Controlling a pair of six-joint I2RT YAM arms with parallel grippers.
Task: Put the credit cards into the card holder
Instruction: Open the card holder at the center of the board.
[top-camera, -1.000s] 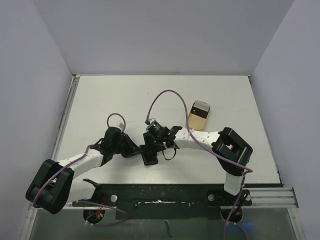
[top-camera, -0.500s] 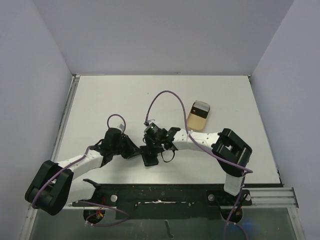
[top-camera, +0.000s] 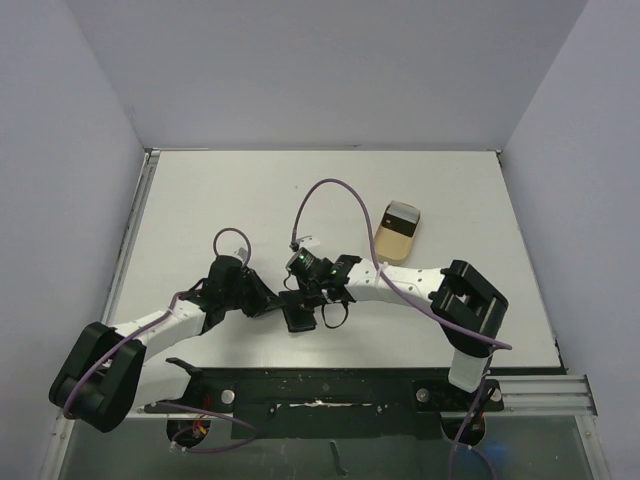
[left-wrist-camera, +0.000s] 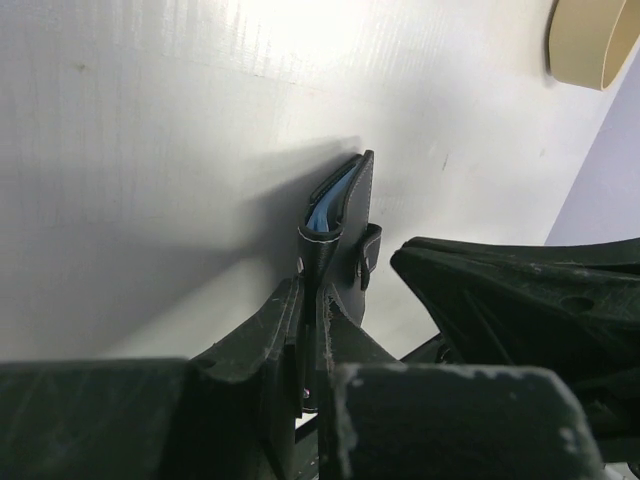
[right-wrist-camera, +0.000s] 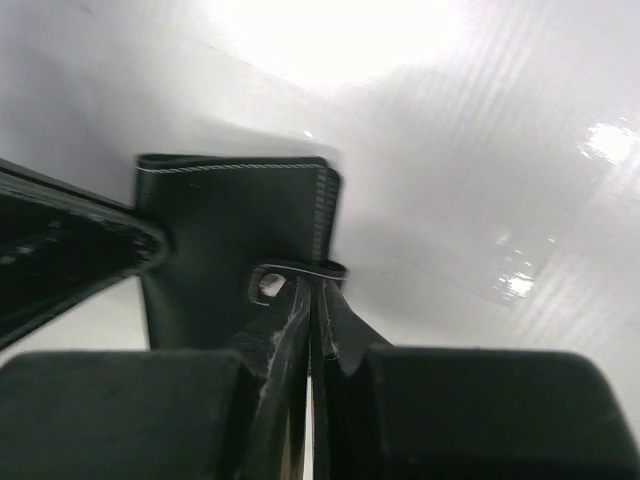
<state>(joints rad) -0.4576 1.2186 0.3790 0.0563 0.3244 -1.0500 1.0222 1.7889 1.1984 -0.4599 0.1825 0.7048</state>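
The right claw (right-wrist-camera: 312, 305) has just pinched shut on the card holder's (right-wrist-camera: 230, 235) thin snap-strap (right-wrist-camera: 300, 272), while the left claw (left-wrist-camera: 310, 300) stays clamped on its stitched edge; so we now hold the matte black bifold, bluish inside, between both arms over the glossy white table (left-wrist-camera: 140, 120), ready to spread for loading

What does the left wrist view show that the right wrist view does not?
Only left wrist: the beige tray in the far corner, and the bluish lining of the wallet. Only right wrist: the right hand shut on the strap tab, and the wallet's stitched outer face. Both: the black wallet, the white table, and the left hand gripping the wallet. No card shows in either.
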